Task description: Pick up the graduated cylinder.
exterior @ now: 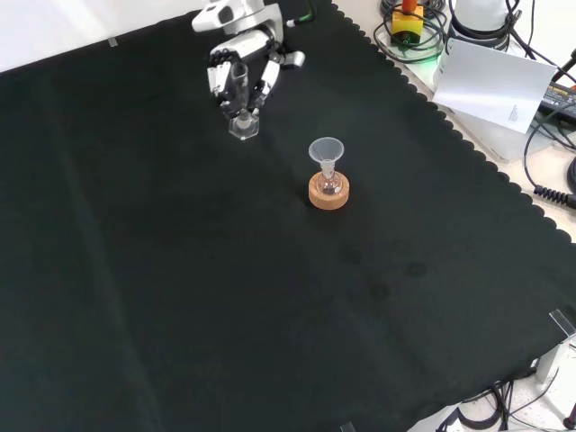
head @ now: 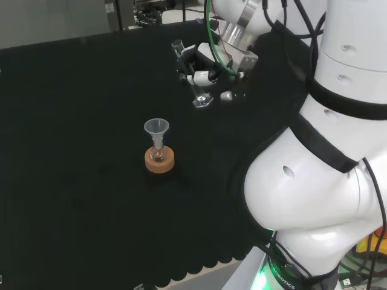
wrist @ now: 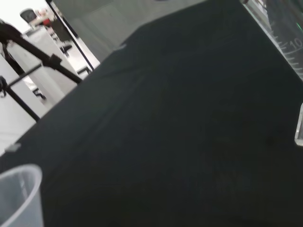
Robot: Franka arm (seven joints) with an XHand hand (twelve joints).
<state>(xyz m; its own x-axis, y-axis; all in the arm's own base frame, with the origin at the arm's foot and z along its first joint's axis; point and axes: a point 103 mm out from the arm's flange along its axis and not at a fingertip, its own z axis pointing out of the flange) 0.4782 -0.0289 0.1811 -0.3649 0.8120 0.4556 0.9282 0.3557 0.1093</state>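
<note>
Clear graduated cylinder (exterior: 243,115), one, fingers (exterior: 267,79) curled round

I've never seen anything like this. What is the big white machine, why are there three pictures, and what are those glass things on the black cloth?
The big white shapes are links of one robot arm. At its end sits a black and white hand with fingers and a thumb. One picture looks over the arm from behind, one looks down from the front, and one comes from a camera at the wrist. Above the black cloth a clear graduated cylinder is held at a tilt; the hand's fingers are curled round it, and its base hangs above the cloth. Nearby, apart from the hand, a small flask sits in a cork ring with a clear funnel in its neck.
</note>
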